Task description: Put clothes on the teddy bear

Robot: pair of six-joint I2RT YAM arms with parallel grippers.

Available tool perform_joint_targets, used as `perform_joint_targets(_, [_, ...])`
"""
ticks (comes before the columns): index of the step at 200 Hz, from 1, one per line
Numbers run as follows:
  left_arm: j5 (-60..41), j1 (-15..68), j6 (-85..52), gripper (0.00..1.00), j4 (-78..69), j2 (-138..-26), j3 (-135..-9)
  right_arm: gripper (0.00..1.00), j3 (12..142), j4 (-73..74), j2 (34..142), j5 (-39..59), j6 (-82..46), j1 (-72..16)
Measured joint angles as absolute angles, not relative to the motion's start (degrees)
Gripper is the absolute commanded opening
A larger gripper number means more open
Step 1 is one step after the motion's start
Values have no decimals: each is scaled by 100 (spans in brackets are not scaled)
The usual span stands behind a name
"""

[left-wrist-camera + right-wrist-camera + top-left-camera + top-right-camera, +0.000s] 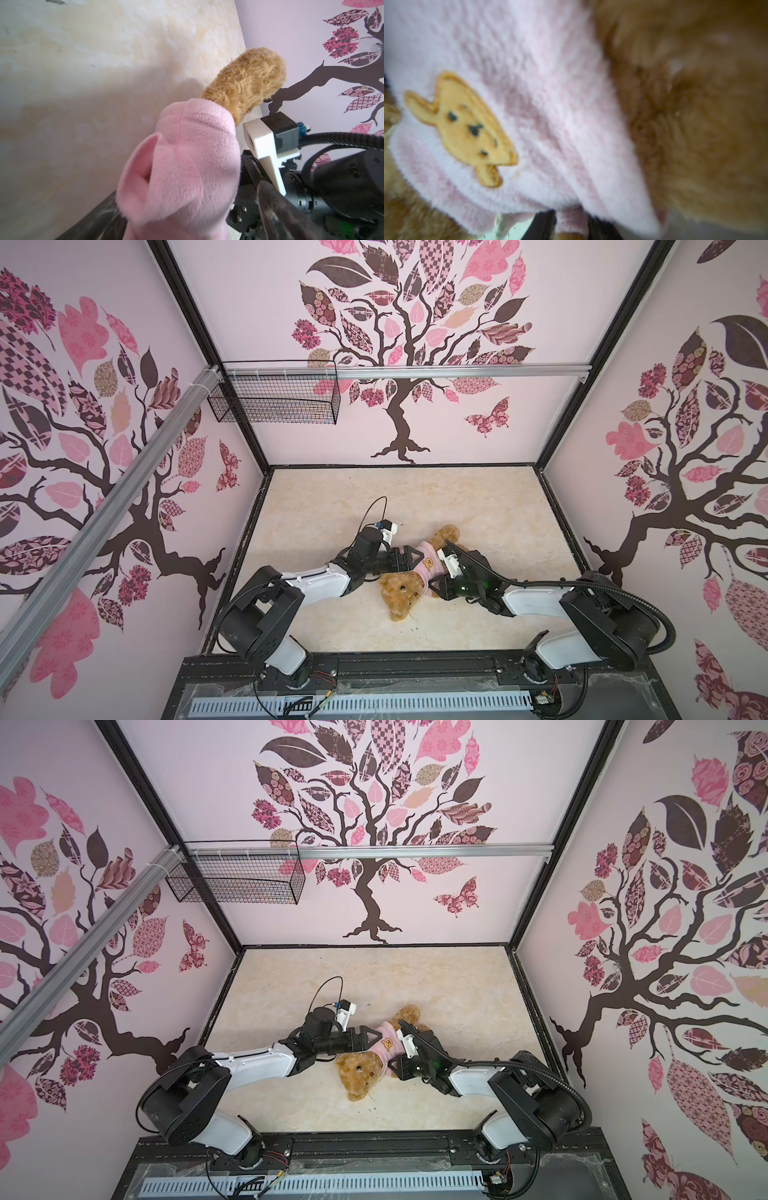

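Bear (401, 591) lies head-near, legs-far between arms; right gripper (435, 585) pinches shirt (428, 562), left gripper (409, 560) gapes open opposite.

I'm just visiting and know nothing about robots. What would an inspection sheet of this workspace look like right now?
Surface: beige marbled tabletop.
Job's things: teddy bear lying face-up, head towards the arms' bases; pink shirt over its torso.
Clutter: nothing seen.
Grippers: left gripper open, fingers either side of the shirt; right gripper shut on the shirt's fabric.
Cables: black cable loop above the left wrist; ribbed hose along the right arm.
Surroundings: wire basket on a rail; tree-mural walls.
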State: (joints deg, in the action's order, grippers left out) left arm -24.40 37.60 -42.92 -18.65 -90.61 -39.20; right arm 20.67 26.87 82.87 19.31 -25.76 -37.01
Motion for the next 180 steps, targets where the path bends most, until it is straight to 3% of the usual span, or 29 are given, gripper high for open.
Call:
perform_joint_targets(29, [-2508, 3771, -4077, 87, -1861, -9406, -4018, 26, 2067, 2681, 8263, 1929, -2571, -3701])
perform_joint_targets(48, [-2515, 3800, -3887, 75, -1855, -9448, -4018, 28, 2067, 2676, 8248, 1933, -2556, -3701])
perform_joint_targets(73, [-2379, 3826, -3634, 55, -1778, -9424, -4038, 40, 2067, 2475, 7996, 1916, -2449, -3701])
perform_joint_targets(93, [-2174, 3830, -3321, 45, -1549, -9205, -4040, 53, 2069, 2145, 7448, 1791, -2220, -3701])
perform_joint_targets(145, [-1970, 3828, -2248, 40, 75, -8761, -4589, 69, 2276, 1603, 5179, 1059, -1494, -3706])
perform_joint_targets(180, [-2521, 3804, -869, 41, 1914, -8493, -5439, 73, 3020, 1420, 5033, 405, -1173, -3621])
